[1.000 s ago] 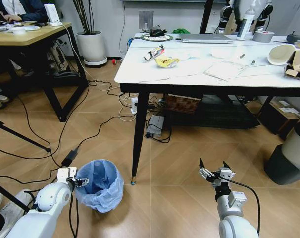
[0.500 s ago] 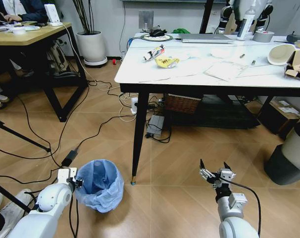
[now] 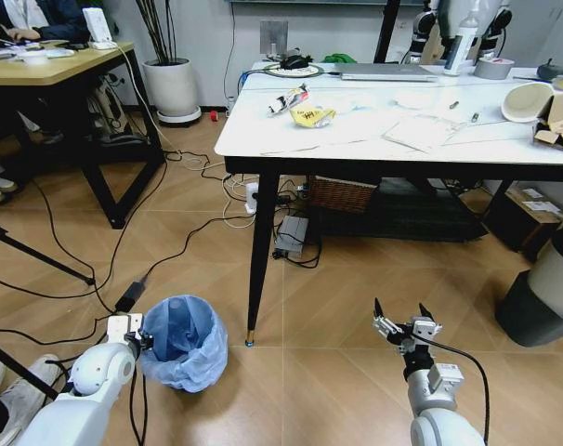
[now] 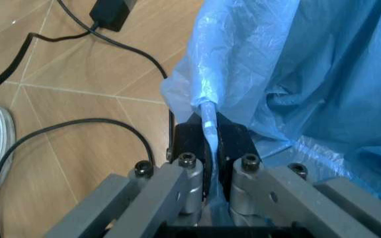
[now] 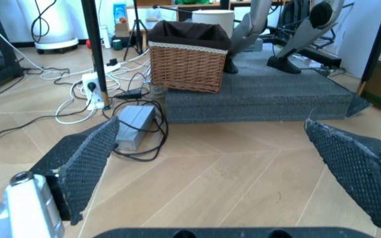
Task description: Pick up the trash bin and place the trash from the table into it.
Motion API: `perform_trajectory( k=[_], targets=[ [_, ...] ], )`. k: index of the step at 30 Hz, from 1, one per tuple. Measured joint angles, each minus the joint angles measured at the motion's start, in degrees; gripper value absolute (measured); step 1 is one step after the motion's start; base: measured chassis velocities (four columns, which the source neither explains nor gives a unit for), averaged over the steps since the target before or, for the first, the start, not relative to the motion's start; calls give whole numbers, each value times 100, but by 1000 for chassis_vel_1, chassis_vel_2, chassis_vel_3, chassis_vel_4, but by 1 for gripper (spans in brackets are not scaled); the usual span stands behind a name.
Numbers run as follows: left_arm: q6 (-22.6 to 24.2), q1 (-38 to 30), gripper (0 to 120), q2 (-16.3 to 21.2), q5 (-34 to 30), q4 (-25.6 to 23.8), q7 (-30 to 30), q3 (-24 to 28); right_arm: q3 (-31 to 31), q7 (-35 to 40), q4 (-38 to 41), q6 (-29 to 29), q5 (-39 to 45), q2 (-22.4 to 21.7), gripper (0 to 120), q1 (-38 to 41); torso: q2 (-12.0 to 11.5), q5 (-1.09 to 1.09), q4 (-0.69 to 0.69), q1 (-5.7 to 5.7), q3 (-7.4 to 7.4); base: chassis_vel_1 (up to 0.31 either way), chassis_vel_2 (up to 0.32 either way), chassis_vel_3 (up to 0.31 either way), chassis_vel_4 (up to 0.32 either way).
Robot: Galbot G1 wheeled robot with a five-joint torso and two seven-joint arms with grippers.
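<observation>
The trash bin [image 3: 182, 342], lined with a crinkled light-blue bag, stands on the floor beside the table's front left leg [image 3: 260, 251]. My left gripper [image 3: 142, 340] is shut on the bin's bagged rim [image 4: 207, 124], the plastic pinched between its black fingers [image 4: 233, 141]. My right gripper [image 3: 399, 321] hangs open low over bare floor to the right, with nothing between its fingers [image 5: 85, 158]. On the white table [image 3: 263, 139] lies the trash: a yellow wrapper [image 3: 314, 115], a red-and-white wrapper [image 3: 289, 98], white paper [image 3: 421, 131] and brown cardboard [image 3: 560, 121].
Cables [image 3: 124, 251] run across the floor left of the bin. A black-and-white cylinder [image 3: 551, 288] stands at far right. A wicker basket [image 5: 187, 59] and grey platform [image 5: 277, 96] sit under the table. A wooden desk [image 3: 49, 70] stands at the left, with a laptop [image 3: 384, 71] on the table.
The bin has shifted slightly up and to the left with the left gripper holding its rim. The right gripper has not moved.
</observation>
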Motion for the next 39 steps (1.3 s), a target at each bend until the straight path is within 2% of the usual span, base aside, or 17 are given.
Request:
perform_trajectory(
  k=[6,9,20,22,27,30,35,39],
  targets=[
    [2,182,0,10,-530,-504,-355,-2,6,9,63,-5,-2,0,100,-12,0,-3,-1,0,1,0,0,0,0],
    [8,297,0,31,-832,-913,-639,-2,11,18,98,-15,-2,-1,100,-11,0,-1,1,0,1,0,0,0,0],
    [-46,665,0,153,-1537,-2157,-1359,-33,73,65,205,-55,17,-66,100,-49,0,1,-1,0,0,0,0,0,0],
    [-46,727,0,169,-1572,-2259,-1420,-37,75,76,221,-67,24,-75,100,-52,0,0,-1,0,1,0,0,0,0],
    [-45,1231,0,188,-2146,-3090,-2151,-108,91,174,340,-244,47,-110,100,-86,0,-1,1,0,0,0,0,0,0],
    [-46,1369,0,177,-2249,-3316,-2303,-141,95,178,363,-264,51,-116,100,-92,0,0,0,0,0,0,0,0,0],
    [-47,1868,0,168,-2437,-4184,-2540,-271,111,202,454,-295,76,-162,100,-161,1,0,0,0,0,0,0,0,0],
    [-47,1988,0,162,-2460,-4521,-2599,-183,127,203,498,-329,72,-172,100,-211,1,0,0,0,0,0,0,0,0]
  ],
)
